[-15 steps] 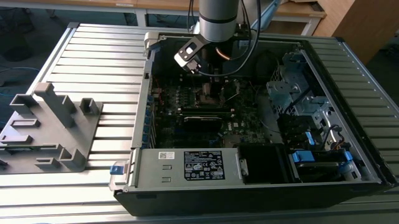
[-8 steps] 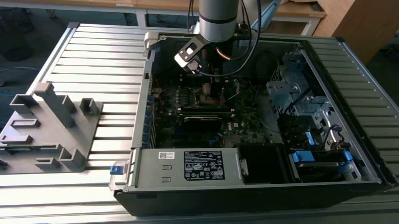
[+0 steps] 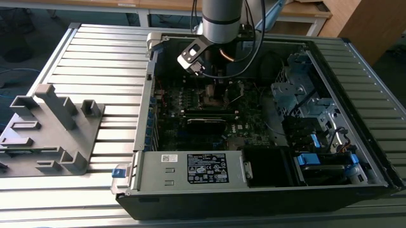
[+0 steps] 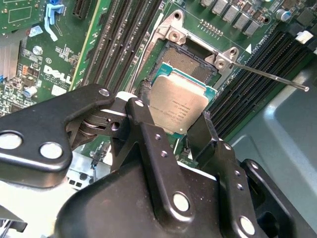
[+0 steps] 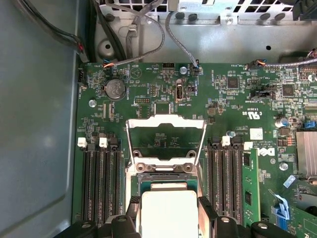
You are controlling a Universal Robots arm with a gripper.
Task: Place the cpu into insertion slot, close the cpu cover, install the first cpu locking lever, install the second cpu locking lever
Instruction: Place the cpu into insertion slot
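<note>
One chip pinched above an open socket

Both fingers (image 4: 148, 134) of the gripper (image 4: 173, 113) are pressed against opposite edges of the cpu (image 4: 179, 105), which is carried metal side up over the near part of the insertion slot (image 4: 187, 63). In the second wrist view a strip of the slot's contact field lies bare beyond the chip's far edge. The chip also looks slightly turned against the socket frame, so I judge it not squarely seated. Whether it touches the slot at all I cannot tell.

In the first wrist view the cpu cover (image 5: 166, 121) stands swung open past the slot, its window showing the motherboard (image 5: 233, 99) behind. One locking lever (image 4: 270, 76) juts out sideways, unlatched.

The main hazard is that offset and twist. Lowered this way, a corner could ride onto the frame or press askew into the contacts (these bend easily, by the look of them). An edge-only pinch may also let the chip tip on release. The raised cover could drop onto the fingers if it is nudged.
</note>
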